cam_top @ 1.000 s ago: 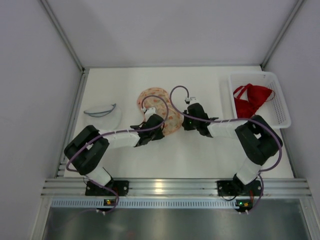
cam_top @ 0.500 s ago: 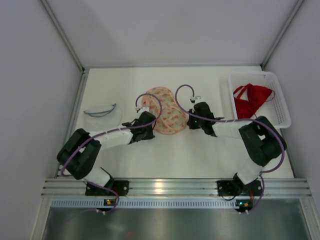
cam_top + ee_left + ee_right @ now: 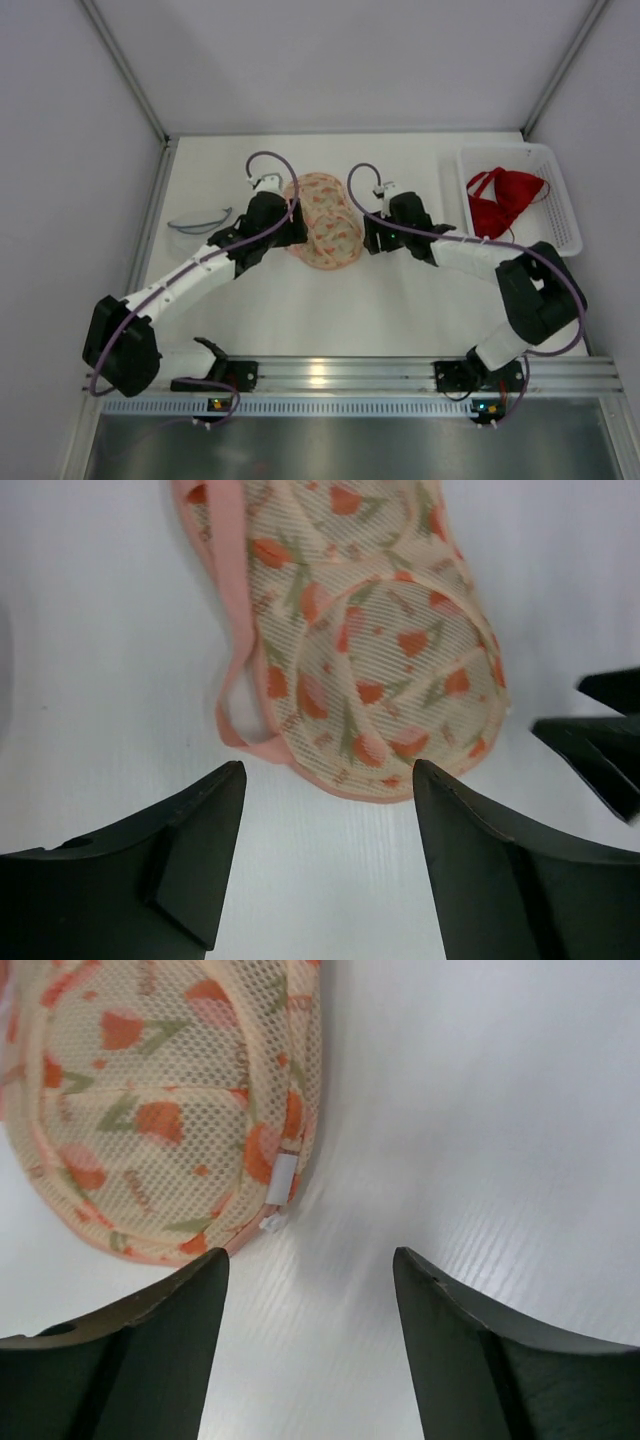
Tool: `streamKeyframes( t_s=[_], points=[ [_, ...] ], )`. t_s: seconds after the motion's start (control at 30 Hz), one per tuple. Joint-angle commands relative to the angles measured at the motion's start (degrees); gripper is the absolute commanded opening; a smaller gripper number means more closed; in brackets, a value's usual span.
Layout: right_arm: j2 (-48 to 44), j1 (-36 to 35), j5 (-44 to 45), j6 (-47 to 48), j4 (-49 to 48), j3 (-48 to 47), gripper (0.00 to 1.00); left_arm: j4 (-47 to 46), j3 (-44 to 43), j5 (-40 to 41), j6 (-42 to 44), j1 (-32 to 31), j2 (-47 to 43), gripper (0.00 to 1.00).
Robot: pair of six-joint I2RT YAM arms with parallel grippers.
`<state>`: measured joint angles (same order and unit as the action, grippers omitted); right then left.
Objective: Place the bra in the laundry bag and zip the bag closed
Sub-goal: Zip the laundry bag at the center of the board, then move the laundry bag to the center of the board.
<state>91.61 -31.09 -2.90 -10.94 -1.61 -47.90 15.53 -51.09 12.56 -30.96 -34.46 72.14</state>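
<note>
Bra [image 3: 325, 222] lies mid-frame; not yet in the bag.
Left hand [image 3: 292, 230] and right hand [image 3: 368, 237] gape empty either side of it; something red sits in the basket [image 3: 562, 222], upper right.

A mesh bra, cream with orange tulips and peach trim, lies flat on the white table [image 3: 90, 680]. A small peach loop [image 3: 238, 715] hangs off its left edge. The left gripper [image 3: 328, 815] hovers just beside the bra's rounded near end, its black fingers [image 3: 190, 850] spread apart with nothing between them. Two black pointed shapes [image 3: 600, 742] jut in at the right edge.
</note>
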Motion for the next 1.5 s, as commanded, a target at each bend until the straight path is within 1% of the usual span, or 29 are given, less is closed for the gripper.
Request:
streamKeyframes(
  t_s=[0.0,0.03,0.07,0.1,0.2,0.3,0.37,0.47,0.6,0.63,0.7,0.73,0.8,0.83,0.9,0.93,1.07,1.2,1.27,1.47],
  points=[
    [-9.93,1.64,-2.81,0.84,4.94,-3.16,0.69,-1.89,0.11,0.37,-2.53,4.56,3.09,0.75],
    [-11.35,1.74,-3.43,-0.30,6.51,-3.16,0.73,-3.21,0.20,-1.20,-1.66,6.23,4.66,0.76],
    [-12.59,2.08,-4.39,-0.92,7.40,-3.16,0.83,-4.01,-0.06,-1.74,-1.13,6.85,5.81,0.76],
    [-14.43,2.70,-4.49,-1.62,8.36,-3.60,0.85,-5.23,-0.67,-2.36,-0.51,7.21,7.04,0.76],
    [-16.63,3.58,-5.28,-2.59,8.55,-3.25,0.86,-6.82,-4.88,-3.94,0.81,8.97,12.40,0.75],
    [-16.99,4.02,-5.19,-3.03,7.58,-2.90,0.86,-9.54,-7.17,-6.57,2.30,10.81,17.41,0.75],
    [-17.17,4.11,-5.28,-3.74,6.28,-2.12,0.87,-10.69,-8.23,-6.76,3.18,11.87,21.01,0.74],
    [-17.70,4.11,-5.36,-4.79,4.52,-0.89,0.87,-12.27,-9.38,-6.84,3.45,13.01,25.50,0.71],
    [-18.14,4.11,-5.54,-4.88,3.98,0.00,0.87,-13.42,-11.39,-7.55,3.36,13.89,30.50,0.64],
    [-18.05,4.11,-5.28,-4.88,3.89,0.09,0.87,-13.77,-11.66,-7.20,3.10,13.80,31.13,0.57],
    [-17.96,4.20,-4.84,-4.88,3.19,0.61,0.87,-14.82,-12.45,-7.55,2.93,13.89,32.53,0.47],
    [-18.05,4.20,-4.49,-4.97,2.84,0.79,0.87,-15.00,-12.72,-7.63,2.58,13.80,32.80,0.34],
    [-17.61,4.37,-4.14,-5.32,2.14,1.14,0.87,-15.00,-13.76,-7.90,2.66,13.80,33.33,0.23],
    [-17.35,4.46,-3.87,-5.84,1.61,1.23,0.87,-15.00,-14.03,-8.25,2.92,13.80,33.07,0.13],
    [-16.82,4.72,-3.87,-6.37,-0.32,1.49,0.86,-15.00,-15.00,-8.78,3.27,13.80,31.76,0.02],
    [-16.56,4.81,-3.78,-7.07,-1.02,1.49,0.87,-15.00,-15.44,-8.60,3.71,13.80,31.14,0.00],
    [-14.98,5.34,-3.35,-7.69,-1.73,0.53,0.86,-14.74,-20.61,-6.24,3.02,14.77,31.65,0.00],
    [-13.83,6.74,-2.29,-7.61,-1.47,-0.70,0.86,-14.65,-28.95,-2.81,0.03,17.92,37.53,0.00],
    [-14.00,8.06,-2.38,-7.95,-2.08,-0.88,0.86,-14.56,-32.65,-2.10,-2.60,20.12,40.78,0.00],
    [-12.95,11.22,-3.08,-8.31,-2.70,-1.76,0.86,-14.56,-39.78,0.10,-10.78,26.45,47.99,0.00]
  ],
)
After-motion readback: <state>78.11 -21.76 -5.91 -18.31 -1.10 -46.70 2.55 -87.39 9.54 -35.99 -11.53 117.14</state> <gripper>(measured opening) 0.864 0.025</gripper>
